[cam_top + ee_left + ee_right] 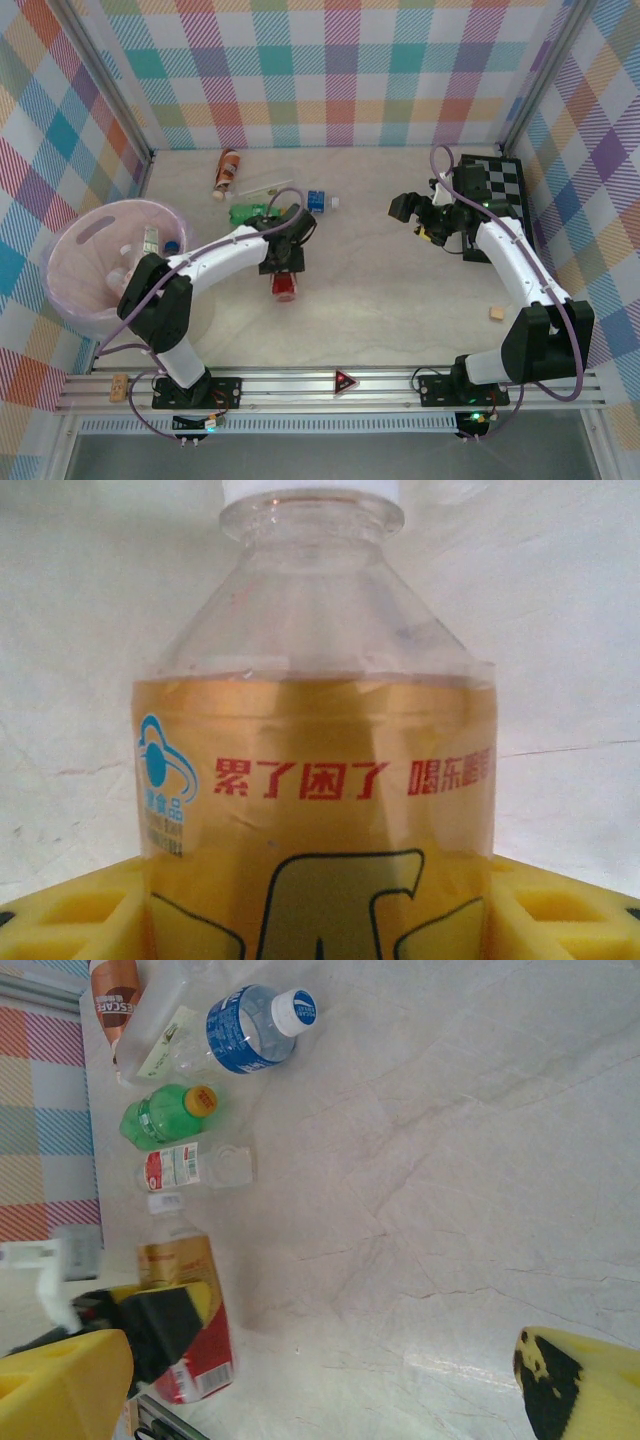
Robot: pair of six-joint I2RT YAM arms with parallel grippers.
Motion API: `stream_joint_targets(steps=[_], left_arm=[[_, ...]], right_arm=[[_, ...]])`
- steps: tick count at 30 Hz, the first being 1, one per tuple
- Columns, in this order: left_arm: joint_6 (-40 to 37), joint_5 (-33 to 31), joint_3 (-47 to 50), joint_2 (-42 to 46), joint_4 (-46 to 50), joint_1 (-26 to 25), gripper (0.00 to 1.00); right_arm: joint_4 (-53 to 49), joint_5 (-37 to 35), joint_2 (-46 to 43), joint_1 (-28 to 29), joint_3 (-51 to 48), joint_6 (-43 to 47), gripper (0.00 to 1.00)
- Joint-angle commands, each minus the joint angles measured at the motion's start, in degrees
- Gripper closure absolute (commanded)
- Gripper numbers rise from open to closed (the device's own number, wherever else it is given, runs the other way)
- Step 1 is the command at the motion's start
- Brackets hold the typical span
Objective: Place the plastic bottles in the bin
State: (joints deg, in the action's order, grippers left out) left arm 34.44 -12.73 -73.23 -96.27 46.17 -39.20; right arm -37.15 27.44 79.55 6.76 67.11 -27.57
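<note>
Seen from above, the left gripper (285,266) is clamped around a clear plastic bottle with a gold-and-red label (320,780) near the middle of the pale table (400,320). Its yellow pads (70,910) press both sides of the bottle (the white cap points away from the wrist). The right gripper (416,218) hovers wide open, holding nothing, near the black-and-white checkerboard (492,183). The round translucent pink bin (70,290) sits at the left edge with several bottles inside. A green bottle (254,212), a blue-labelled bottle (318,200) and a brown-orange bottle (227,172) lie beyond the left gripper.
</note>
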Motion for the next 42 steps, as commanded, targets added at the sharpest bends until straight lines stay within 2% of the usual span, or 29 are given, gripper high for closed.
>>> stream_joint_targets(steps=[1, 7, 13, 17, 20, 27, 35, 42], left_arm=[[-4.4, -1.3, -10.1, 1.1, 9.0, -1.2, 0.47], [-11.2, -2.2, -27.7, -2.3, 19.7, -1.3, 0.6], [-15.7, -7.0, -42.4, -3.9, 29.5, -1.2, 0.68], [-17.6, -9.3, -48.9, -2.8, 33.9, 0.8, 0.75], [-18.3, -11.2, -52.0, -0.8, 36.4, 3.2, 0.76], [-17.2, -13.8, -51.2, 8.9, 40.1, 10.9, 0.83], [-17.1, -12.9, -50.6, 19.4, 44.6, 21.5, 0.85], [-18.4, -7.7, -38.3, 28.3, 41.4, 33.3, 0.85]], right_arm=[[0.1, 0.7, -1.0, 0.2, -0.8, 0.5, 0.02], [0.1, 0.3, -0.9, 0.2, -1.4, 0.8, 0.02], [0.0, 0.4, -0.9, 0.1, -1.2, 0.9, 0.02], [0.0, 0.5, -0.8, 0.1, -1.2, 1.0, 0.02], [0.1, 0.6, -0.7, 0.2, -1.4, 1.0, 0.02], [0.1, 0.7, -0.8, 0.1, -1.3, 1.1, 0.02], [1.4, 2.1, 0.5, 0.2, -0.7, 0.4, 0.02], [0.9, 3.1, 0.9, 0.2, 0.2, 0.7, 0.02]])
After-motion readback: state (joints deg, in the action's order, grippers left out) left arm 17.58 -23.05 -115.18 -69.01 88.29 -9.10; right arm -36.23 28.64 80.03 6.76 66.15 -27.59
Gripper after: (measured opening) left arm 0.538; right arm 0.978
